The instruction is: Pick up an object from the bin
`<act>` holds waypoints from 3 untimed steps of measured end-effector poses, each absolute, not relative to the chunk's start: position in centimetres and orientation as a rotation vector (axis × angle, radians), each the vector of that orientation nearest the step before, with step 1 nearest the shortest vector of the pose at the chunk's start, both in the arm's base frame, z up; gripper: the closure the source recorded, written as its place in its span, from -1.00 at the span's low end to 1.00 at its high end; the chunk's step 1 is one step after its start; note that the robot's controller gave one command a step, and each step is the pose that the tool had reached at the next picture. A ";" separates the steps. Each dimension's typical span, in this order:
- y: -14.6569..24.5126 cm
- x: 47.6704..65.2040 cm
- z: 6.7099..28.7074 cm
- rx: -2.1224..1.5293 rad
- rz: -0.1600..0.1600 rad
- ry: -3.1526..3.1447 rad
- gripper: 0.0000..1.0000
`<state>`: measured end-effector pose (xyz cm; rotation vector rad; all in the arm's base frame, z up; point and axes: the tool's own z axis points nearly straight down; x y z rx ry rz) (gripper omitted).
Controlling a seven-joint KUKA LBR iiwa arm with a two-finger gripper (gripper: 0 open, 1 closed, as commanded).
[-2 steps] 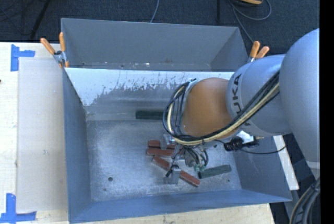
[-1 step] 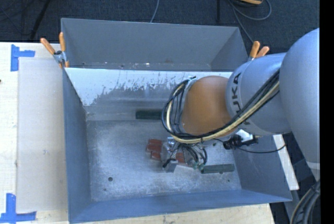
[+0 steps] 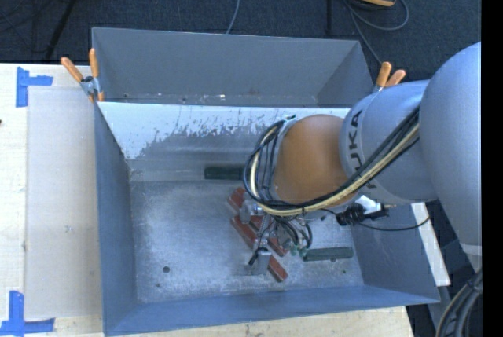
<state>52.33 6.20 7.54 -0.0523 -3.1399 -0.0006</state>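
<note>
Camera view: we see the gripper (image 3: 263,251) lowered among reddish-brown blocks (image 3: 244,227) on the bin (image 3: 173,241) floor, presumably to grasp one, a dark bar (image 3: 328,254) just beside it; whether the claw is open or holding anything we cannot tell.

Gripper (image 3: 263,253) hanging over bin (image 3: 157,233) floor, right of middle. Sticks (image 3: 240,210) lying beneath it, running from 11 o'clock to 5 o'clock. Rod (image 3: 328,253) lying near, at its 3 o'clock. Bar (image 3: 224,172) lying farther off at 11 o'clock, by back slope.
</note>
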 end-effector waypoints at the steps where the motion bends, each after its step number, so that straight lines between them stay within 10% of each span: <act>1: -0.1 60.5 7.0 0.045 0.004 -3.148 -1.00; 2: 0.2 60.2 6.9 0.045 -0.001 -3.141 1.00; 3: -0.2 59.3 20.6 0.061 0.000 -3.149 1.00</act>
